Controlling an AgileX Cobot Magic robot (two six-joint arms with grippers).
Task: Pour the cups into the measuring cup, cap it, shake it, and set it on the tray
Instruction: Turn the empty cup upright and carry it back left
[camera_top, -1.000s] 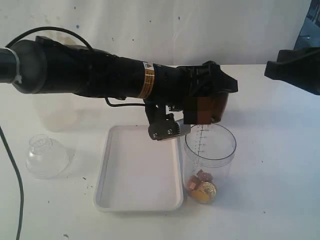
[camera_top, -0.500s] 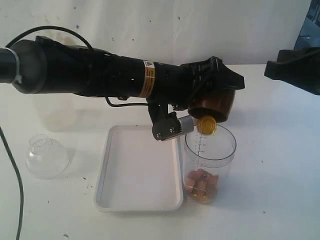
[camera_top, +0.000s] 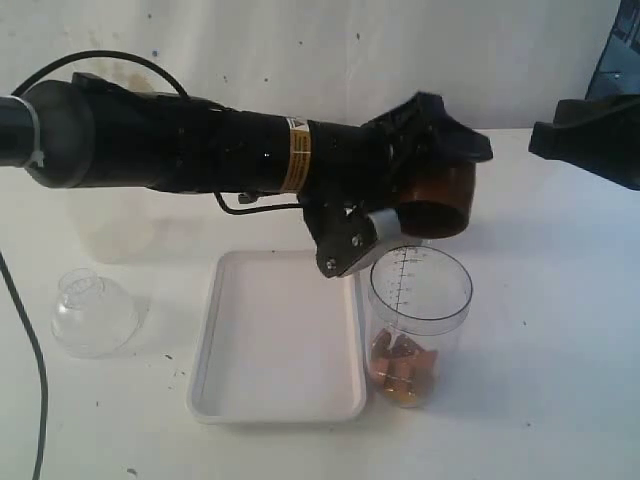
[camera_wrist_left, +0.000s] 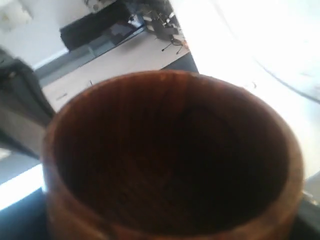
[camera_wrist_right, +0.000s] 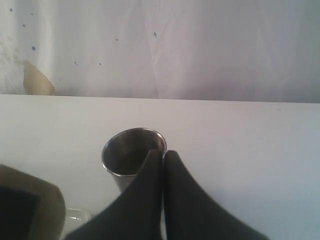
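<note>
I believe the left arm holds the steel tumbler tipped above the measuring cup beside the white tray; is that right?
Not quite: it holds the brown wooden cup, as the left wrist view shows; the steel tumbler stands free in the right wrist view. The cup is tipped above the measuring cup beside the white tray.

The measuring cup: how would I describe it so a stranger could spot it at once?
Find the big white tray; the measuring cup stands just off its right edge, under a tipped wooden cup. It is a tall clear cylinder holding brownish pieces, and unlike the clear dome left of the tray, it has a scale printed down its side.
</note>
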